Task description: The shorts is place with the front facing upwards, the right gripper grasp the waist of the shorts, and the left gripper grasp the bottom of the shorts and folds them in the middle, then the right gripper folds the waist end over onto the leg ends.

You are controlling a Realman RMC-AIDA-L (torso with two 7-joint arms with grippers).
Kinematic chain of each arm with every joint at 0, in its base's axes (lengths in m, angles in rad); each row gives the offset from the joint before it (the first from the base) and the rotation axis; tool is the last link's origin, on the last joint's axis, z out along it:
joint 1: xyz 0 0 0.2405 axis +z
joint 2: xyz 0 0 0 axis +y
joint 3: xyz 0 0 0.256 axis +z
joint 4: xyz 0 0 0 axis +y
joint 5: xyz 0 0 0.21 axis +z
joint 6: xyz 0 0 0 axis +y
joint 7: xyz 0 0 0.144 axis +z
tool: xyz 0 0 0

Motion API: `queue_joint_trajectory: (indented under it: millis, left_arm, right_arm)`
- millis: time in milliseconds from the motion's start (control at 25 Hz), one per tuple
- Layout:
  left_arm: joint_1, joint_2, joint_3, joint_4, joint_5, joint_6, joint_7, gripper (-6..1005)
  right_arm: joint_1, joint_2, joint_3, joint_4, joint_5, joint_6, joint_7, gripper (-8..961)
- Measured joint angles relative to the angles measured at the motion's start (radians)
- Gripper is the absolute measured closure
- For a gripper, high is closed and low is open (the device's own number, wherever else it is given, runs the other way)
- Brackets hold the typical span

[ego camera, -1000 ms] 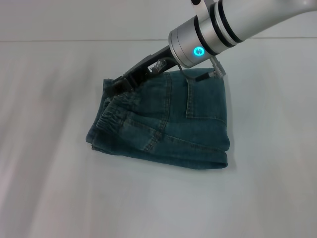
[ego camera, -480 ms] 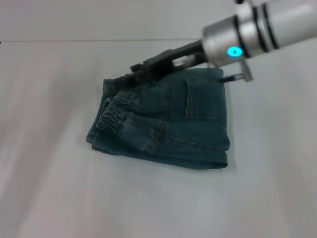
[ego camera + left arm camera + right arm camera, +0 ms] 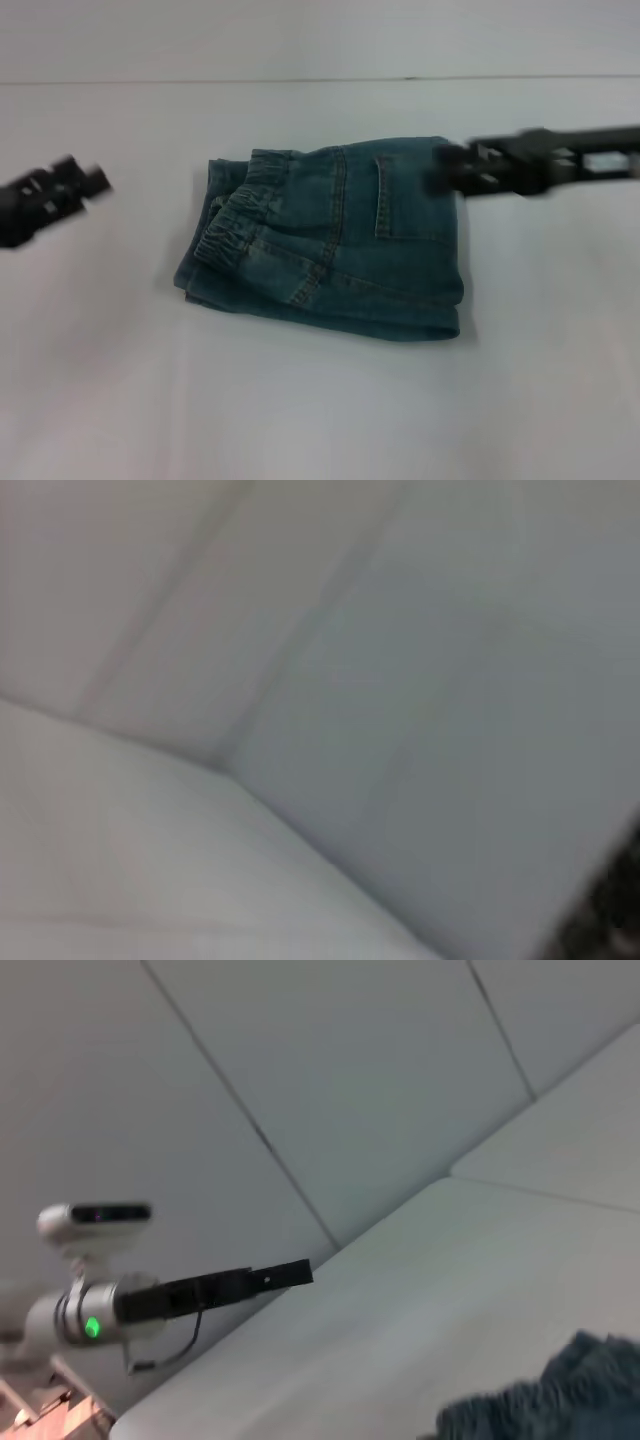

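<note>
The shorts (image 3: 325, 245) lie folded mid-bench (image 3: 320, 410), bare surface on all sides. Left claw (image 3: 95, 182) hovers well clear at the left edge; right claw (image 3: 445, 170) extends level beside the shorts' right edge. Finger opening: cannot tell for either; neither holds anything.

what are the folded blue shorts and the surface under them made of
The folded blue shorts look like washed denim: faded blue weave, tan topstitching, a crinkled gathered elastic waistband. The pale grey table looks smooth and matte, possibly laminate or painted board; its material can't be confirmed.
</note>
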Motion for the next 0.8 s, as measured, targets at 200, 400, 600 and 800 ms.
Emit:
queue_joint_trajectory:
  millis: [200,400,600,800]
  left_arm:
    - [0.025,-0.060,0.230,0.227,0.000,0.073,-0.064,123]
    - [0.067,-0.141,0.347,0.410,0.000,0.087,-0.083,123]
    - [0.090,-0.171,0.442,0.501,-0.001,0.078,-0.141,122]
    - [0.092,-0.171,0.455,0.501,-0.001,0.064,-0.156,122]
  right_arm:
    - [-0.108,-0.049,0.009,-0.001,-0.002,-0.061,-0.038,144]
    - [-0.169,-0.055,0.010,-0.001,-0.010,-0.055,-0.080,145]
    - [-0.172,-0.046,0.025,-0.002,-0.074,-0.018,-0.082,144]
    - [-0.148,-0.030,0.024,-0.002,-0.128,0.016,-0.083,146]
